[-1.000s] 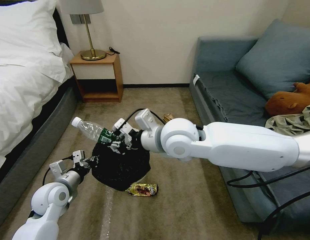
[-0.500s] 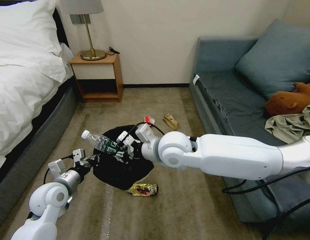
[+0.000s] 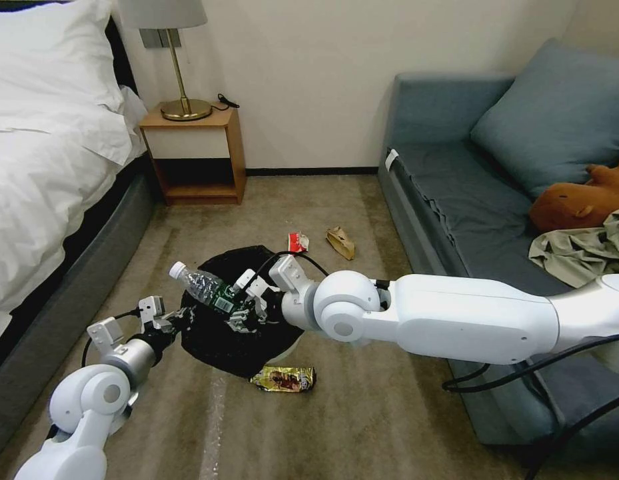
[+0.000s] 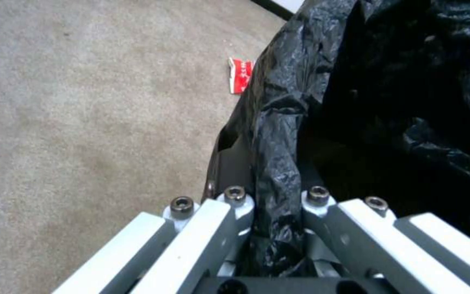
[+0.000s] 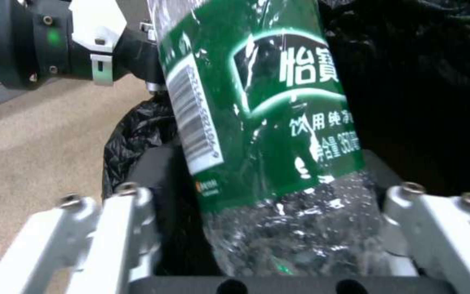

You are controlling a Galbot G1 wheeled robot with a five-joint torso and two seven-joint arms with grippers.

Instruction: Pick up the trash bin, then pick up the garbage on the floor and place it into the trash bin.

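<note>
While the left gripper (image 3: 172, 322) grips the rim of the trash bin (image 3: 222, 340) with its fingers (image 4: 235, 212) closed narrow on a fold of the black bag, the bin is held at the left front of the robot, tilted, with its mouth turned up and toward the right arm. In the left wrist view the black plastic is pinched between the two fingers, and the carpet (image 4: 83, 102) lies under it.

Over the open mouth of the bin the right gripper (image 3: 246, 310) holds the clear bottle (image 3: 202, 288) by its lower end. The bottle is tilted, with its white cap pointing up and to the bed (image 3: 49, 187). In the right wrist view the fingers (image 5: 120, 220) stand on both sides of the bottle's body, just below the green label (image 5: 267, 106), and the black bag is behind it.

On the floor, the gold-yellow snack wrapper (image 3: 284, 379) lies just beside the bottom of the bin. The red-white packet (image 3: 297, 241) and the brown paper bag (image 3: 341, 242) lie farther away, near each other, between the bin and the blue sofa (image 3: 469, 173).
</note>
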